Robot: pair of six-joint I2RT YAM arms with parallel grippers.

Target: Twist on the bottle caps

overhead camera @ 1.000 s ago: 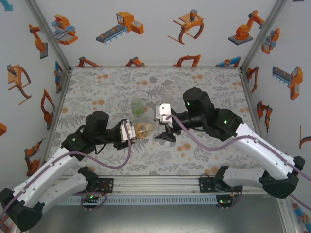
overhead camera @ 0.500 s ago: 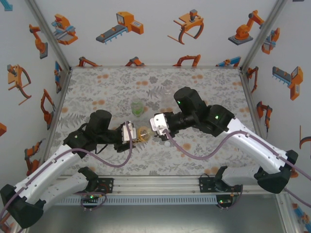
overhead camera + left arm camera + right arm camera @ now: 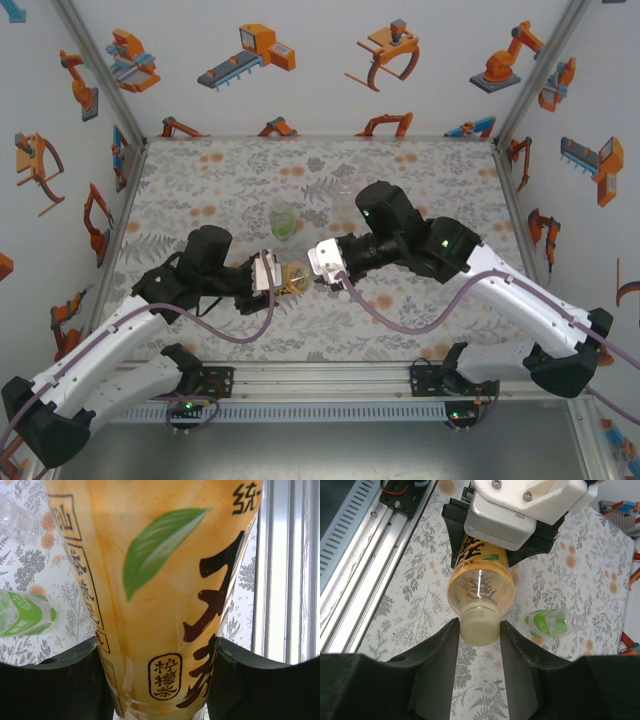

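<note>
Plastic looks light and squashy: the left hand (image 3: 160,682) clamps the yellow-orange bottle (image 3: 480,587) mid-body. Between its fingers, the right hand (image 3: 479,624) pinches the slick pale yellow cap (image 3: 479,631).

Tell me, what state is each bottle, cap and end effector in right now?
yellow-orange bottle: held off the table, tipped sideways.
pale yellow cap: on that bottle's neck, pinched.
green bottle: lying on the table, uncapped.
colourless bottle: on the table, cap unclear.
left end effector: shut on the yellow-orange bottle.
right end effector: shut on the pale yellow cap.
</note>
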